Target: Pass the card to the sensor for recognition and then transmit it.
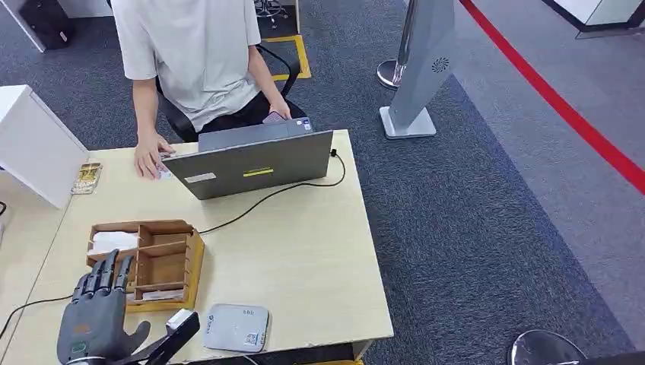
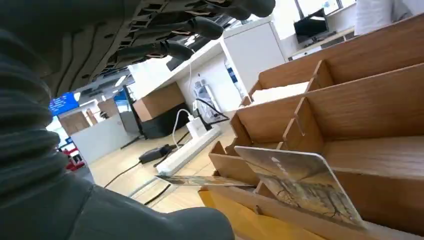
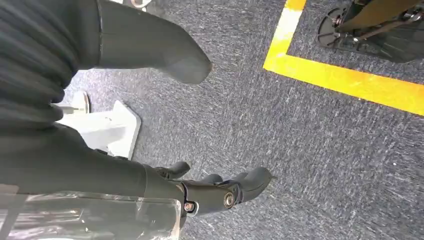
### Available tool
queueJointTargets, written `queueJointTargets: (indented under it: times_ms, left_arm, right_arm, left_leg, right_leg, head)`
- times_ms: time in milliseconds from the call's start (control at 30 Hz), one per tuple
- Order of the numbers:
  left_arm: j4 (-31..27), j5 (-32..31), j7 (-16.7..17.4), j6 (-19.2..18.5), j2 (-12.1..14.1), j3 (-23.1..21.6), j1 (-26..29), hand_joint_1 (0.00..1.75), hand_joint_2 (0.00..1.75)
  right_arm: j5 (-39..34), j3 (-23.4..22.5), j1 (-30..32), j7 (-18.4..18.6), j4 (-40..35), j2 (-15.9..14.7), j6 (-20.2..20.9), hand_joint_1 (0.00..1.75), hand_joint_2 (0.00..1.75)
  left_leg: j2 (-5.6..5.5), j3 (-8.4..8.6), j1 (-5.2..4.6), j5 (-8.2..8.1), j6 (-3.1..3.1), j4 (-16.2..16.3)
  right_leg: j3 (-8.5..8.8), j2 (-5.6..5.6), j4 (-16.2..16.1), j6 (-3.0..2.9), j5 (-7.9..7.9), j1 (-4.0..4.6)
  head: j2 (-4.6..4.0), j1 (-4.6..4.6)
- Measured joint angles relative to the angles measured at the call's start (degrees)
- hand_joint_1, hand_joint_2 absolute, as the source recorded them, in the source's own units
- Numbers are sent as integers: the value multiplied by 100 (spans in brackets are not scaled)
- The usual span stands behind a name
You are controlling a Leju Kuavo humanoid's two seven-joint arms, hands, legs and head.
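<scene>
From where I sit, the task looks barely begun. Nearest me, my left hand (image 1: pixel 99 315) hovers over the near corner of the surface (image 1: pixel 304 258), fingers spread and extended toward the wooden card organiser (image 1: pixel 152 262), with nothing gripped that I can make out; the left wrist view agrees, showing the fingers (image 2: pixel 185 50) stretched out above and apart from the thumb. The card (image 2: pixel 300 182) stands tilted in the front slot of that organiser, leaning against a divider, not yet touched by the hand as far as I can tell. A second flat card (image 2: pixel 200 180) seems to lie at the organiser's edge beside it. Just right of my hand, on the near edge of the surface, lies the grey card sensor (image 1: pixel 236 328), with no card on it. So the pick-up, the pass over the sensor and the hand-over all remain, by my reading. My right hand (image 3: pixel 220 192) hangs down over the carpeted floor (image 3: pixel 310 150), its fingers loosely curled and holding nothing. Farther off, a cable (image 1: pixel 266 199) runs across the surface to an open laptop (image 1: pixel 255 160), and behind it a seated person (image 1: pixel 198 61) rests a hand (image 1: pixel 150 158) on the surface; I judge that person the likely receiver of the card. A white box (image 1: pixel 34 144) stands at the far left.
</scene>
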Motion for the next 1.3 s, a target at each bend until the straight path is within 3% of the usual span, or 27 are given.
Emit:
queueJointTargets:
  times_ms: [800,1300]
  left_arm:
    - [328,0,7,52,-26,0,-100,0,175]
    - [667,0,354,225,184,2,-410,0,175]
  right_arm:
    - [-2,92,-10,7,4,0,-15,0,175]
    - [0,186,-20,39,42,-4,-42,0,175]
  left_leg:
    - [0,0,0,0,0,0]
    - [0,1,0,1,0,0]
  right_leg:
    - [0,0,0,0,0,0]
    - [0,0,0,0,0,0]
  head:
    - [0,-2]
    - [2,-2]
